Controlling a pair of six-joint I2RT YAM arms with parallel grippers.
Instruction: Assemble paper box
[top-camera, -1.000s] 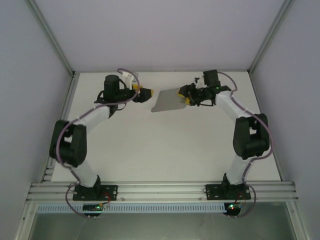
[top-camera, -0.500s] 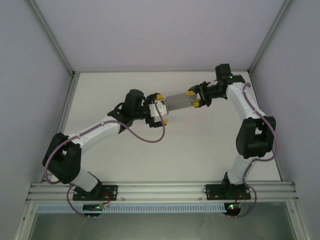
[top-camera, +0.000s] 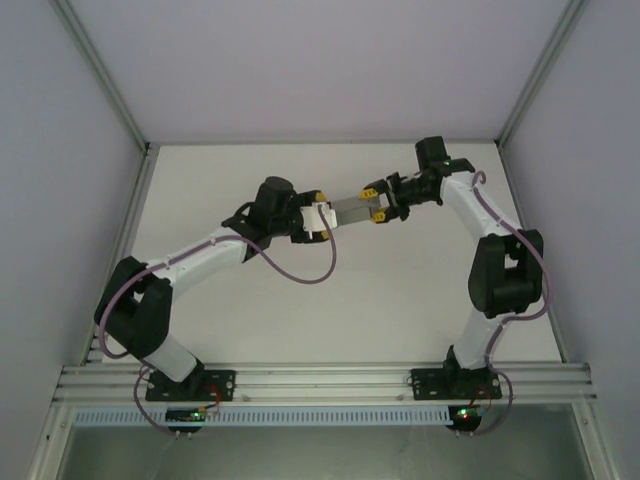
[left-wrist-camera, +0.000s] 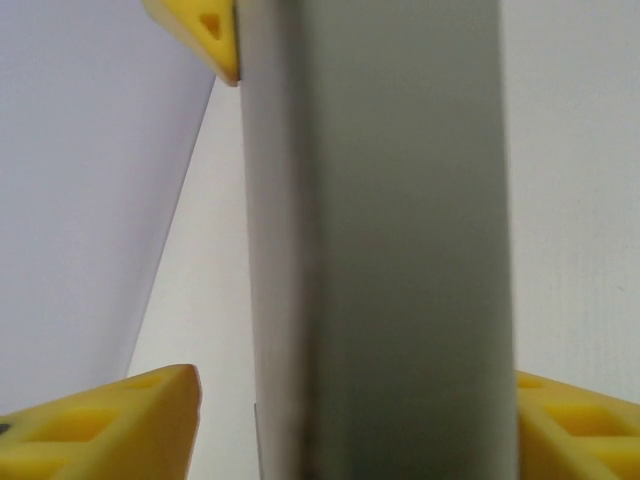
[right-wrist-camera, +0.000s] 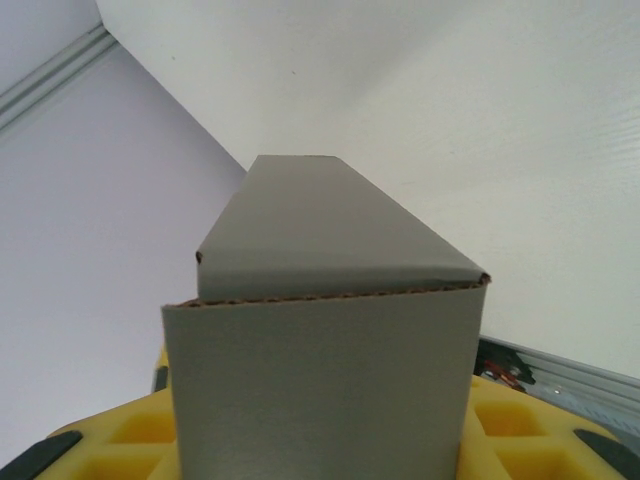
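The paper box (top-camera: 350, 210), plain grey cardboard folded into a narrow sleeve, hangs above the table's far middle between my two grippers. My right gripper (top-camera: 377, 207) is shut on its right end; in the right wrist view the box (right-wrist-camera: 320, 380) rises from between the yellow fingers (right-wrist-camera: 110, 445). My left gripper (top-camera: 325, 220) straddles the other end. In the left wrist view the box (left-wrist-camera: 400, 250) stands between the fingers: the right finger (left-wrist-camera: 575, 425) meets its edge, and the left finger (left-wrist-camera: 110, 425) stays a small gap away.
The white table (top-camera: 400, 300) is boxed in by pale walls at the back and both sides. An aluminium rail (top-camera: 320, 380) runs along the near edge by the arm bases. A purple cable loop (top-camera: 300, 275) hangs under my left arm.
My left arm swung from the back left to the box's left end, and its jaws narrowed around it. My right gripper turned the box and carried it slightly toward the near edge.
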